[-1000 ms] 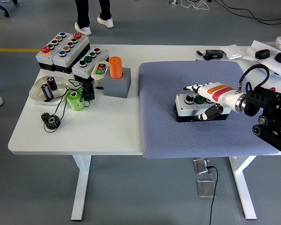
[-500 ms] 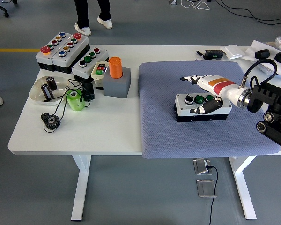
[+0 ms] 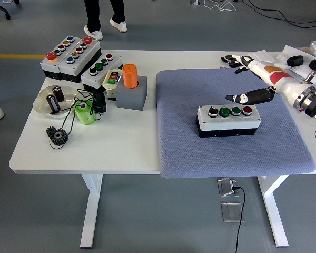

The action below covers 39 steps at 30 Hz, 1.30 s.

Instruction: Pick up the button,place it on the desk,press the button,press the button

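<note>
The white table [image 3: 95, 147] carries a blue-grey mat [image 3: 189, 153] over its right half. On that mat, toward its middle, sits the button box [image 3: 229, 120], grey on top with a black base, lying flat with its long side roughly parallel to the table's near edge. Its top shows 4 buttons in a row: 1 black-and-white, 2 green and 1 red at the right end.

Left of the mat, near the front, a small black gear [image 3: 57, 136] lies on the table with a thin black cable looping beside it. Behind it stand a green cup [image 3: 84, 113] and a white dish [image 3: 47, 103] holding 2 dark cylinders. A grey block [image 3: 131, 95] with an orange cylinder [image 3: 129, 75] upright in it stands just left of the mat's edge.

Above and behind the box's right end hangs the right robot hand [image 3: 255, 79], clear of the box and holding nothing; its fingers are spread, the thumb pointing left just over the red button's side and the other fingers stretched toward the mat's far edge.

Along the far left of the table sit 3 more control boxes [image 3: 71, 55] with coloured buttons. Beyond the table, a person's legs [image 3: 102, 16] stand on the floor.
</note>
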{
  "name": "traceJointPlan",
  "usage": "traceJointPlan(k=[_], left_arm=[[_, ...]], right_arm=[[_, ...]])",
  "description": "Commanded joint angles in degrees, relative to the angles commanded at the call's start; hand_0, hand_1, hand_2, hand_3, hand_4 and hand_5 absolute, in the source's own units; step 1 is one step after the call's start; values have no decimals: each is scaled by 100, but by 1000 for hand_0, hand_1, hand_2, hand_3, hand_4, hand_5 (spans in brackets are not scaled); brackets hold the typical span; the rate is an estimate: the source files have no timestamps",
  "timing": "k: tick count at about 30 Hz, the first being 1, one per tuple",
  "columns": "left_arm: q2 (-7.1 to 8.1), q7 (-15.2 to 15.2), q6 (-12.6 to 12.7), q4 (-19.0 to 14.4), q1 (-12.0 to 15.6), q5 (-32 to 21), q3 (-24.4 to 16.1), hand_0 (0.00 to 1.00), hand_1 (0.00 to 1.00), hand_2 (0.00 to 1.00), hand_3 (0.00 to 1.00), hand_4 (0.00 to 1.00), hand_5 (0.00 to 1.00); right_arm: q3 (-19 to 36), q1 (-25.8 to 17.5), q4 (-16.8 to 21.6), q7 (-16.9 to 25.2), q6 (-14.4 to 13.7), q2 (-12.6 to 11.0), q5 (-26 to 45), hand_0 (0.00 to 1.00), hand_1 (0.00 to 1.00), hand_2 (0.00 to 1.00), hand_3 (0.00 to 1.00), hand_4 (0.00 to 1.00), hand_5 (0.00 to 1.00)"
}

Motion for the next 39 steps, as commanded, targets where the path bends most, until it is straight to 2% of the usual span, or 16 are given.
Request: traceJointPlan(k=[5, 6, 11, 12, 17, 18, 27, 39], left_arm=[[4, -3, -6, 0, 3, -12, 23, 655, 701, 724, 494, 316, 950], [4, -4, -7, 0, 5, -17, 30, 655, 701, 724, 494, 314, 948], [1, -3, -8, 0, 13, -12, 38, 655, 701, 724, 494, 314, 948], [1, 0, -8, 0, 14, -5, 38, 655, 701, 724, 494, 316, 952], [-1, -1, -8, 0, 19, -6, 45, 655, 701, 724, 494, 316, 952], [0, -1, -8, 0, 19, -5, 45, 655, 701, 724, 494, 317, 952], [3, 3, -5, 0, 1, -1, 33, 655, 701, 724, 494, 317, 952], [0, -4, -10, 0, 22, -11, 44, 655, 701, 723, 494, 315, 955]], right_arm=[[95, -169, 123, -196, 249, -222, 724, 406, 242, 363, 810, 726, 390], [102, -198, 131, -236, 305, -246, 834, 337, 129, 280, 785, 687, 407], [102, -299, 196, -384, 454, -325, 1079, 337, 129, 280, 785, 687, 407], [104, -314, 217, -406, 485, -340, 1116, 228, 15, 197, 761, 650, 420], [90, -328, 232, -532, 620, -360, 1231, 228, 15, 197, 761, 650, 420], [85, -330, 229, -571, 659, -361, 1237, 183, 2, 152, 736, 640, 427], [16, -320, 107, -900, 907, -327, 1249, 155, 2, 127, 740, 631, 447], [-57, -342, -89, -1073, 993, -264, 1221, 144, 2, 120, 741, 629, 476]])
